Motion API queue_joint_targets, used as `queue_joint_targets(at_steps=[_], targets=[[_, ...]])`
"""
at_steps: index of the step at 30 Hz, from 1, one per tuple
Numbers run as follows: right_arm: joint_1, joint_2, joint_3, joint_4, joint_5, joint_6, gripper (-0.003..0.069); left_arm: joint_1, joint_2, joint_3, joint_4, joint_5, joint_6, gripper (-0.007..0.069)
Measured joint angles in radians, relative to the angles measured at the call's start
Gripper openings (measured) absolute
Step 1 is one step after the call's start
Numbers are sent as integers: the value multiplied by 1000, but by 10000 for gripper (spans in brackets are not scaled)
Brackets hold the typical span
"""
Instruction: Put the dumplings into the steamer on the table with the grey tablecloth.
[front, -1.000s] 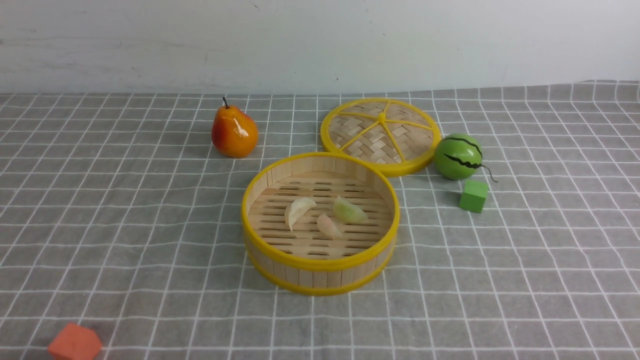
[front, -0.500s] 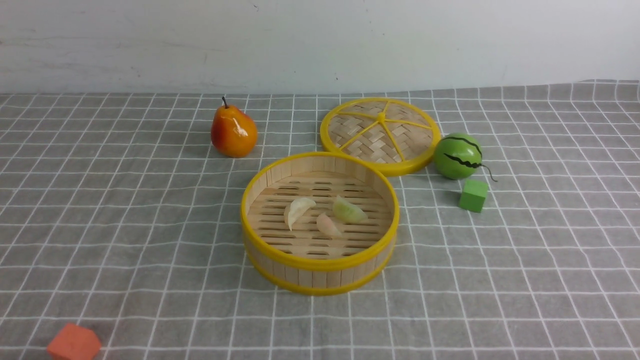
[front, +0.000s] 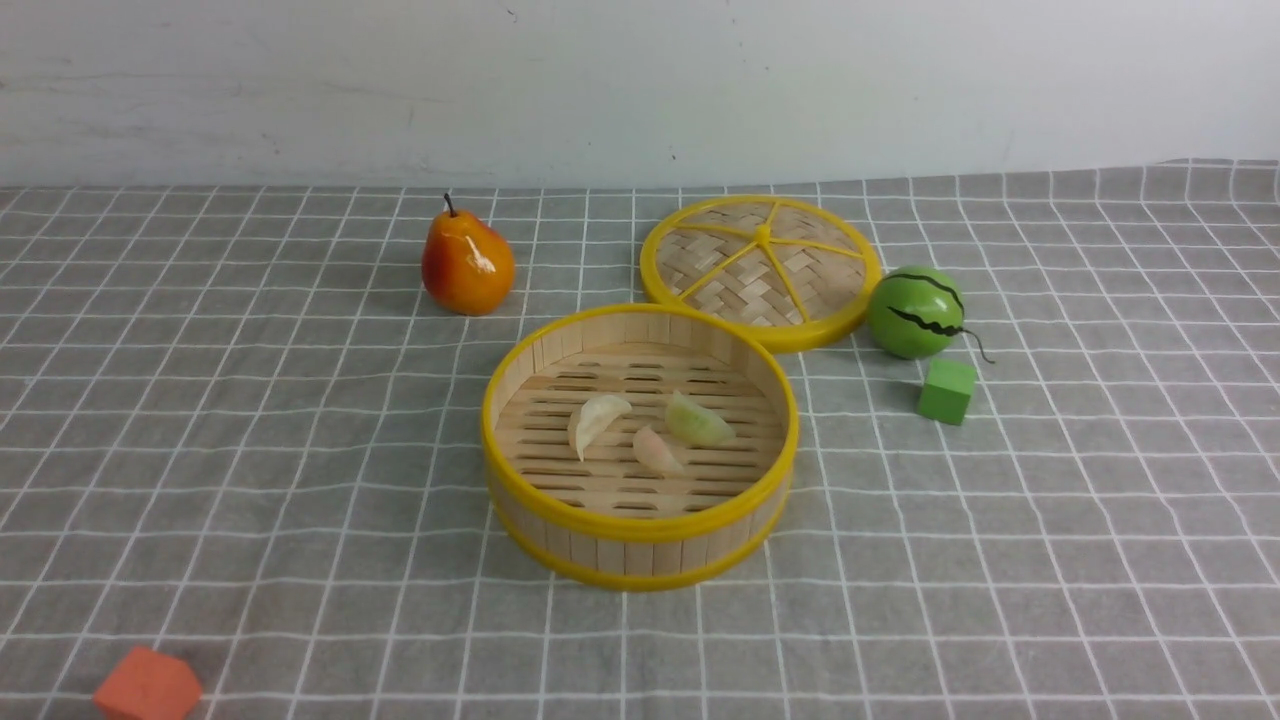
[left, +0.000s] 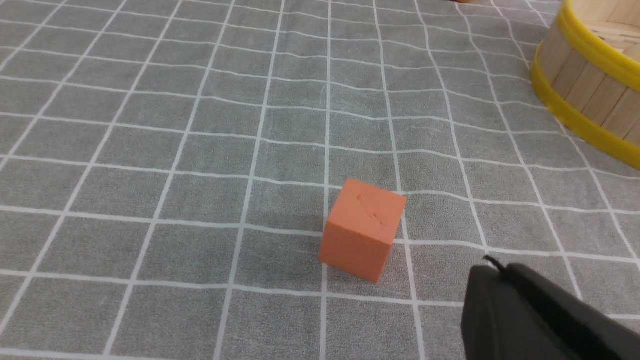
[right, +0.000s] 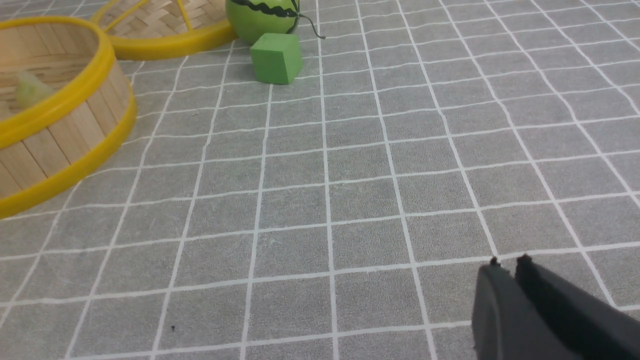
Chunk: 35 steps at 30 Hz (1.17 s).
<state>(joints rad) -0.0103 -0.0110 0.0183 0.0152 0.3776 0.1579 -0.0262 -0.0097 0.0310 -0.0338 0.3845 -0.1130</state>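
the three small glossy crescent-shaped dumplings all lie inside the steamer: the whitish dumpling (front: 598, 421) toward the left of its slatted floor, the pinkish dumpling (front: 656, 451) near the middle, and the pale green dumpling (front: 699, 421) just to the right of it, close to the pinkish one. the round shallow bamboo steamer with yellow rims (front: 640, 528) stands uncovered near the middle of the tabletop, on the grey tablecloth with thin white grid lines (front: 1000, 560).

right behind the steamer, toward the right, the flat woven yellow-rimmed lid (front: 762, 270) lies on the cloth, its edge touching or almost touching the steamer's far rim. a small green striped toy watermelon (front: 915, 312) sits just beside the lid on its right, with a small green cube (front: 946, 391) near it on the near side. an orange-red toy pear (front: 467, 263) stands upright behind and to the left of the steamer, apart from it. an orange cube (left: 363, 230) sits well apart at the near left corner.

neither arm shows in the front view. in the left wrist view the dark left gripper (left: 492, 267) hangs above the cloth near the orange cube, jaws pressed together and holding nothing. in the right wrist view the dark right gripper (right: 508, 265) hangs over bare cloth, jaws nearly together with only a thin slit between them, holding nothing.
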Motion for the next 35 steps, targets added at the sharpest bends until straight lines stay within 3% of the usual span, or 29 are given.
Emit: queue_joint_targets(at_steps=[35], targets=[[0,0,0,0,0,0,88,0,0,0,0,0,0,6]])
